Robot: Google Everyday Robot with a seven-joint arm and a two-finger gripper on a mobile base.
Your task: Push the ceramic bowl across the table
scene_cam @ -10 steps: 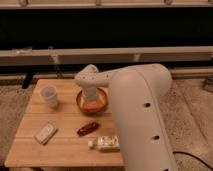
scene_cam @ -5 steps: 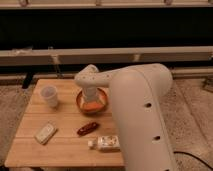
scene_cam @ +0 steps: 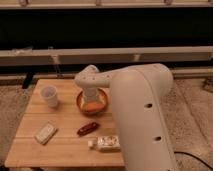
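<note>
The gripper [scene_cam: 91,103] is lowered into the ceramic bowl [scene_cam: 92,103], which sits mid-table [scene_cam: 30,107] toward the far edge, presumably for pushing. The grip cannot be told.

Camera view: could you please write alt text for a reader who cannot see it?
A white robot arm reaches over a small wooden table, its gripper down at the orange ceramic bowl. On the table are also a white cup, a flat packet, a dark red item and a small bottle.
</note>
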